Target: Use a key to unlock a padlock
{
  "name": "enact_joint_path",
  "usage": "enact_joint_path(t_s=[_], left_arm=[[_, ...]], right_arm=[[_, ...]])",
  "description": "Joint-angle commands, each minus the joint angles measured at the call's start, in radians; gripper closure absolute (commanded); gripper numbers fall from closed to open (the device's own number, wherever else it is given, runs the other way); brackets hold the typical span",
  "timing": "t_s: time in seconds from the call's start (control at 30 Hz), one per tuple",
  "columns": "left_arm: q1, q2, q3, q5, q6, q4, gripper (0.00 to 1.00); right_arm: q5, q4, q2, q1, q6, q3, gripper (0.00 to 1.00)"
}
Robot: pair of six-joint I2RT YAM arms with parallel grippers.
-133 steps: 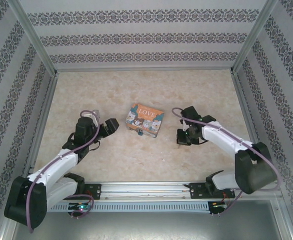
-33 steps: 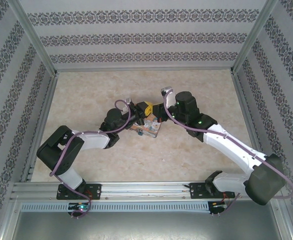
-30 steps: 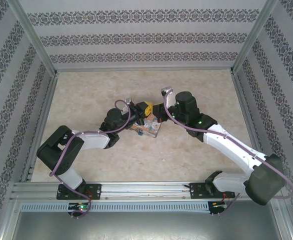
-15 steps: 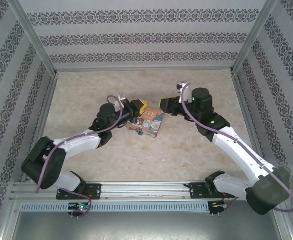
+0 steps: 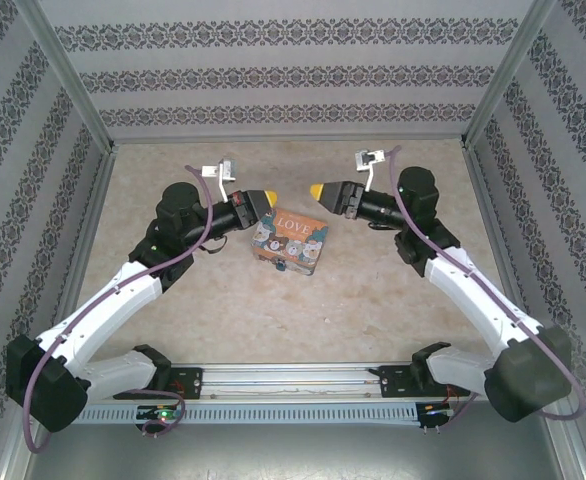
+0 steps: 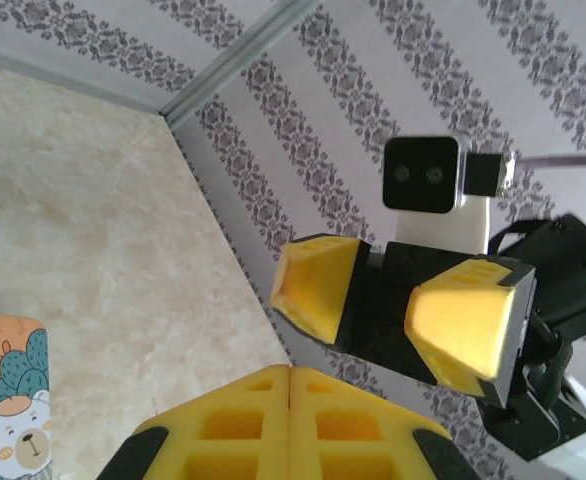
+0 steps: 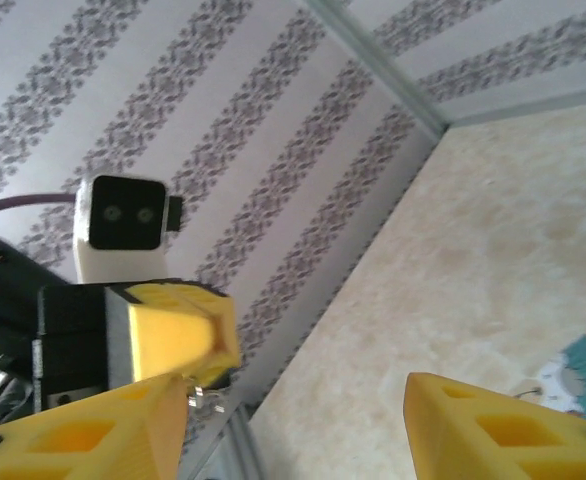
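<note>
Where the picture box [image 5: 289,238] meets the table along its near edge, we make out a tiny teal speck that we take for the padlock [image 5: 280,268]; it is too small for us to read its shackle. The key we cannot find for certain. In the right wrist view a small silvery bit [image 7: 201,396] hangs just under the tips of the left gripper [image 5: 266,198], but we cannot tell what it is.

The box is a flat rectangle, printed in orange and teal with cartoon bears and the word LOVE, and it lies slightly turned on the table [image 5: 373,300], a matt beige surface veined like marble.

Both grippers hover above the far side of the box, their tips pointing at each other and apart. The left gripper's blocky yellow fingers [image 6: 223,435], ribbed with square hollows, are pressed flat together. The right gripper [image 5: 318,190] has its two wedge-shaped yellow fingers spread, with only air between them.

Each wrist carries a small white camera housing [image 6: 425,175]. Purple cables [image 5: 205,225] loop along the black-and-white arms. Wallpapered panels [image 5: 293,75] with grey floral stripes and aluminium rails [image 5: 63,75] close in the table.
</note>
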Motion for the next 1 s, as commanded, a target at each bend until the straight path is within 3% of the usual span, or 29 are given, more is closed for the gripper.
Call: enact_joint_path(t_s=[0.0,0.6,0.97], left_arm=[[0.009,0.003,0.023,0.053,0.077,0.011,1.0],[0.011,0.004,0.005,0.04,0.039,0.049,1.0],[0.012,0.005,0.003,0.054,0.04,0.051,1.0]], right_arm=[[-0.075,0.092,0.025,0.044,0.034,0.009,0.43],[-0.083,0.145,0.101,0.167,0.06,-0.027,0.57],[-0.069,0.166,0.126,0.185,0.068,-0.008,0.7]])
